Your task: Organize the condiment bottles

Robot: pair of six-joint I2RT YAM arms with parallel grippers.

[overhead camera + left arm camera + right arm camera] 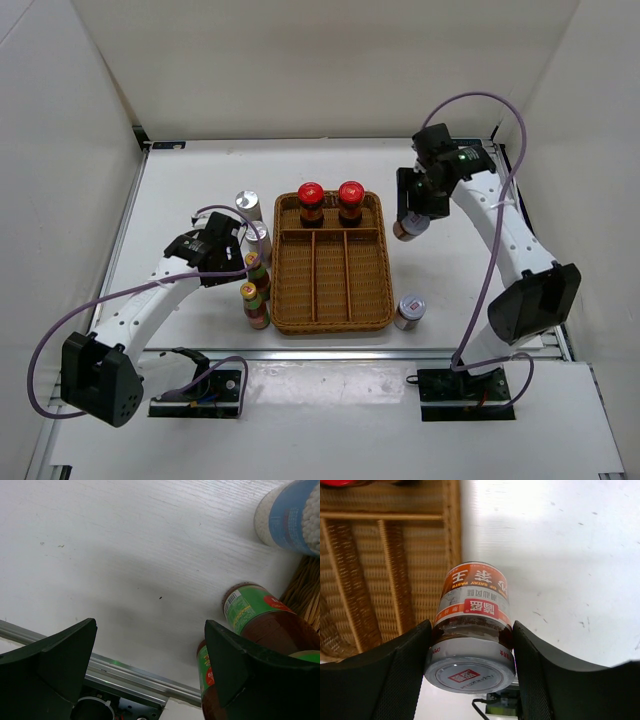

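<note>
Tabletop white, walls white, right tool clamped on grey-capped bottle, perhaps lifted, left tool apart

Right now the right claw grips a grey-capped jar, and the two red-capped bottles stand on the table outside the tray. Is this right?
Not quite. The right claw does grip the grey-capped jar, but the two red-capped bottles stand inside the wicker tray, in its far compartment, as the top view shows.

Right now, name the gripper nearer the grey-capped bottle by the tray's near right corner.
Right. The right gripper hangs just beyond that grey-capped bottle; the left gripper is across the tray.
</note>
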